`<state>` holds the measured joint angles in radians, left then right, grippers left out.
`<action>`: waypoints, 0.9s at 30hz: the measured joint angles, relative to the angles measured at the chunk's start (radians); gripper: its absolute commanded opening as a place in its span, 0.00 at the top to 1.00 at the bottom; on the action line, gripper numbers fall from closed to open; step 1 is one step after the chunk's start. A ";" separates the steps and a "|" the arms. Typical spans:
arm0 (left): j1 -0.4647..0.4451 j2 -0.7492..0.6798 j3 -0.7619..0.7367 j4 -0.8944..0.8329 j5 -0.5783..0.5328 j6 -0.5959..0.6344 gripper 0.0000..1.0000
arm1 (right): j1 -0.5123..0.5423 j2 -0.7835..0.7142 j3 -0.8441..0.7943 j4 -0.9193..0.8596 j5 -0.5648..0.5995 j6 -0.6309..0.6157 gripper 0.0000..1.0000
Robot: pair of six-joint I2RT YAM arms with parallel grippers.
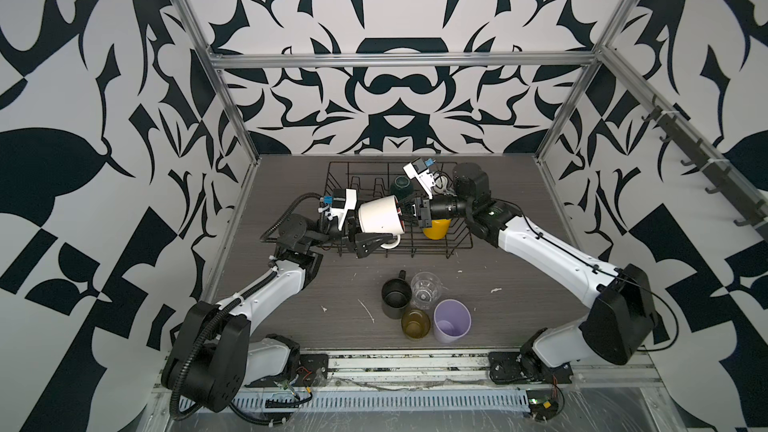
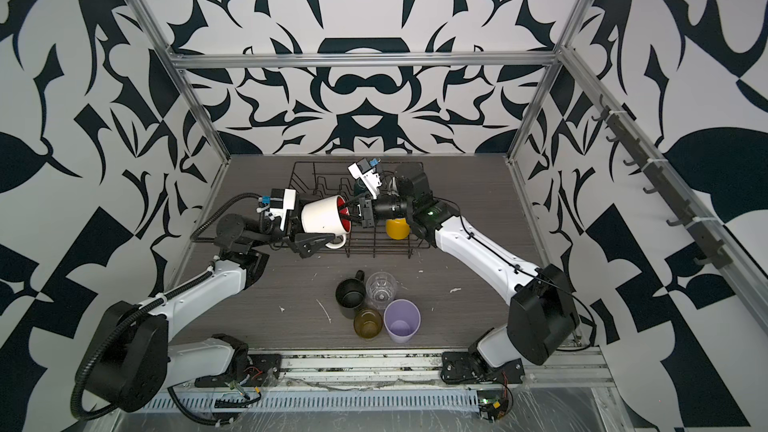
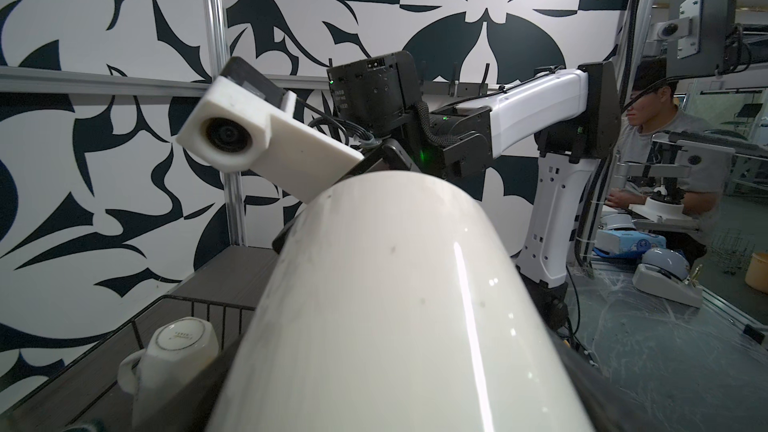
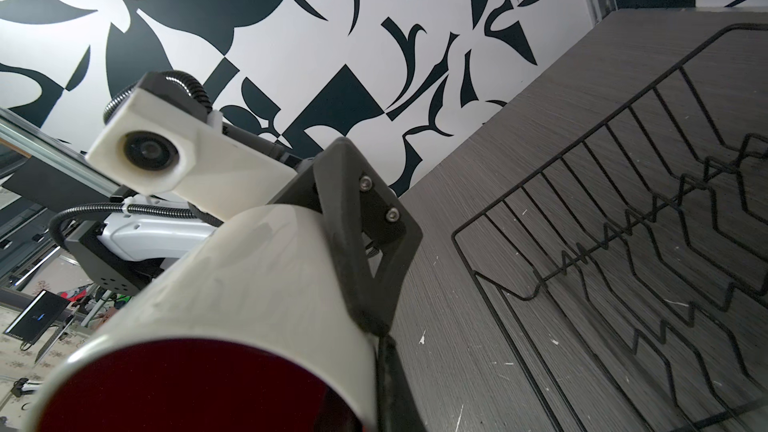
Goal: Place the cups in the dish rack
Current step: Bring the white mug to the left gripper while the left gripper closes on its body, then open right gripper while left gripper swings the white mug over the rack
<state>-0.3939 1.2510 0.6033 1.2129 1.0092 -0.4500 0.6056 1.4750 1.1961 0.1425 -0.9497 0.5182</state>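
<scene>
Red-lined white mug (image 1: pixel 380 216): on its side in the air over the near-left part of the dish rack (image 1: pixel 357 162). Mouth faces my right arm, handle on the near-lower side.
Right pincer (image 2: pixel 352 213): pressed together on the mug's rim, one finger inside the red lining and one outside.
Left pincer (image 1: pixel 366 226): spread wide round the base end, with one finger (image 4: pixel 361 243) lying along the wall. I can't tell if the pads bite.
Handling: looks like glazed ceramic, so stiff, fairly heavy, slick, and it will chip on a knock. A rim pinch alone is weak against tilt.
Hold point: across the mid-wall, clear of the handle.
Rack room: yellow mug (image 1: pixel 436 229) near-right, teal mug (image 1: pixel 401 185) at the back. A white cup (image 3: pixel 178 351) sits upside down in the rack, seen from my left wrist. The left-middle wires look free.
Edges: divider prongs and the near rim are just below, and the handle could snag a wire.
Table (image 1: pixel 291 317): black mug (image 1: pixel 395 297), clear glass (image 1: pixel 426 289), amber glass (image 1: pixel 415 324) and lilac tumbler (image 1: pixel 451 321) are bunched near the front. They are well apart from the rack, so no conflict.
</scene>
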 measured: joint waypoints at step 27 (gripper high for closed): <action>0.008 -0.024 0.008 -0.013 -0.026 -0.026 1.00 | 0.003 0.026 -0.001 0.106 -0.023 0.081 0.94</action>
<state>-0.3855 1.2266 0.6113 1.2003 0.9836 -0.4763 0.6086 1.5009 1.1954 0.2485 -0.9726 0.5991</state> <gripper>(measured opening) 0.893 0.094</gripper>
